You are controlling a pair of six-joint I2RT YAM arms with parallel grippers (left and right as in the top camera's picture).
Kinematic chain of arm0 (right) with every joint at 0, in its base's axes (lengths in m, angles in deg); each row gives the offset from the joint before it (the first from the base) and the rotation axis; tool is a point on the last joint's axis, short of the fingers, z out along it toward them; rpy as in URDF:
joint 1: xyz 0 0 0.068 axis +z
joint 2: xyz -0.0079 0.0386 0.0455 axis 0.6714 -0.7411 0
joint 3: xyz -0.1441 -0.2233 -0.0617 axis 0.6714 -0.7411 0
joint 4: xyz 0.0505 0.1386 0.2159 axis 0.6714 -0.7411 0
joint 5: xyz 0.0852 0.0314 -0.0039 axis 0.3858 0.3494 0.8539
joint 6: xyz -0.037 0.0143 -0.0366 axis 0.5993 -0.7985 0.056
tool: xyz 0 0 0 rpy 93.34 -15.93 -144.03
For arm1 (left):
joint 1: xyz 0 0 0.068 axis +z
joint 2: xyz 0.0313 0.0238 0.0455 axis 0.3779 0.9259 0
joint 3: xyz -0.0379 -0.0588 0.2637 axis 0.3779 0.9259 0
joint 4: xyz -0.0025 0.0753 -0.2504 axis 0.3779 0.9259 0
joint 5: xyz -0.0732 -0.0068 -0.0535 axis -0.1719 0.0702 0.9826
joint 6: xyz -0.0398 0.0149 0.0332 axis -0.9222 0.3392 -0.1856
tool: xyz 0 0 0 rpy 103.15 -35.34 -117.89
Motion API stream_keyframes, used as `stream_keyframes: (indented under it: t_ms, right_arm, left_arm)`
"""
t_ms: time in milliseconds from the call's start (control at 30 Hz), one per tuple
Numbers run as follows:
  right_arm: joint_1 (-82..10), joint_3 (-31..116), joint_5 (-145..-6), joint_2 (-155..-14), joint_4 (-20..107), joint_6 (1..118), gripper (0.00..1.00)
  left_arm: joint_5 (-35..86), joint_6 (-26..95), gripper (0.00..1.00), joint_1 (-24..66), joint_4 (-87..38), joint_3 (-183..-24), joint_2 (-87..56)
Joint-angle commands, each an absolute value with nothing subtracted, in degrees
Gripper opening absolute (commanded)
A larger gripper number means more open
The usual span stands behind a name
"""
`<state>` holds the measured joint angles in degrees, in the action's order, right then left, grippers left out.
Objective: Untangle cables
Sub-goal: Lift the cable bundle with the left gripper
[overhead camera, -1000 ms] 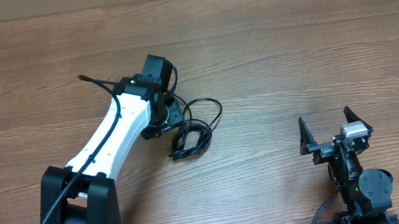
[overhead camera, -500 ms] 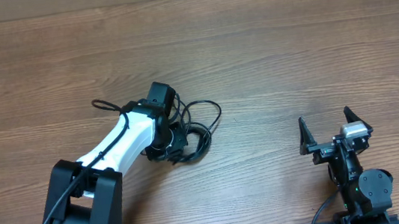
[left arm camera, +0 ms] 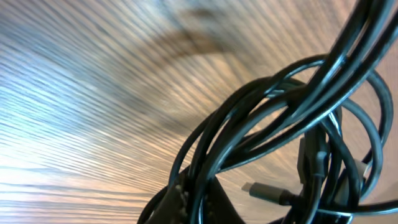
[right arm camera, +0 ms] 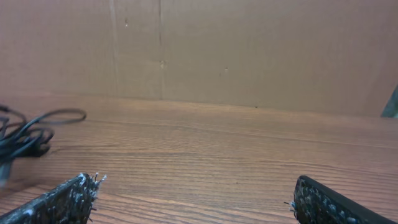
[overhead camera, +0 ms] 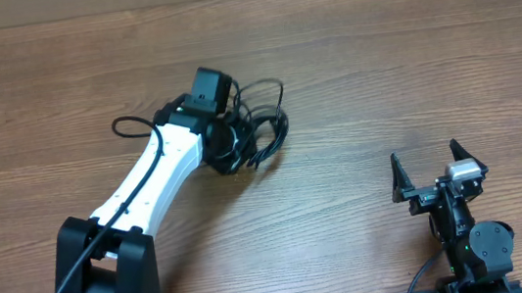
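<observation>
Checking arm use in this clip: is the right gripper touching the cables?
No, the right gripper stands open with nothing between its fingers, well apart from the cables.

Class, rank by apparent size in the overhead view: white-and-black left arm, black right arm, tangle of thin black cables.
1. White-and-black left arm
2. Black right arm
3. Tangle of thin black cables, partly hidden beneath the left arm

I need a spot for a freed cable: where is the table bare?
Bare wood lies between the cables and the right gripper, and along the whole far strip of the table. It is crowded where the left gripper clamps the cables, and the left arm covers the near left.
</observation>
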<state>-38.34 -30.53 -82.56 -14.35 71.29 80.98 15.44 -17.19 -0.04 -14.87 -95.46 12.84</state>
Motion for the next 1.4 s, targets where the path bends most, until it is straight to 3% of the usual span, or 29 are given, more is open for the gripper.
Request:
stream_keyframes:
  t_ms: [0,100,267,300,367,533,700,767,933,1100,1367]
  right_arm:
    - [-38.05,-31.12,-82.69,-13.67,71.66,81.24,1.00]
    - [-38.05,-31.12,-82.69,-13.69,71.66,81.24,1.00]
    - [-38.05,-31.12,-82.69,-13.69,71.66,81.24,1.00]
    - [-38.05,-31.12,-82.69,-13.69,71.66,81.24,1.00]
    - [-38.05,-31.12,-82.69,-13.69,71.66,81.24,1.00]
    - [-38.05,-31.12,-82.69,-13.69,71.66,81.24,1.00]
    - [-38.05,-31.12,-82.69,-13.69,71.66,81.24,1.00]
    - [-38.05,-31.12,-82.69,-13.69,71.66,81.24,1.00]
    - [-38.05,-31.12,-82.69,-13.69,71.66,81.24,1.00]
    - [-38.05,-31.12,-82.69,-13.69,71.66,81.24,1.00]
    - [-38.01,-31.12,-81.21,-13.69,71.70,76.89,1.00]
  left_arm:
    - [14.78,-16.95,0.44,-2.53,-13.95,-96.69,12.54]
    - [10.56,-10.19,0.65,-4.12,-10.74,-96.69,12.54]
    - [6.39,-3.48,0.82,-5.87,-6.28,-96.69,12.54]
    - [5.27,-2.44,0.82,-5.98,-5.84,-96.69,12.54]
    - [2.65,0.54,0.69,-6.00,-5.86,-96.69,12.54]
    - [-4.34,1.65,0.64,-6.00,-6.65,-96.69,12.54]
    - [-3.45,1.65,0.52,-6.00,-8.44,-96.69,12.54]
    - [-3.43,1.65,0.52,-6.03,-8.18,-96.64,12.54]
    - [-3.43,1.65,0.58,-6.00,-7.74,-96.34,12.54]
    - [-3.45,1.67,1.00,-6.00,-7.28,-96.32,12.54]
    - [-3.89,4.80,1.00,-5.96,-5.73,-96.32,12.54]
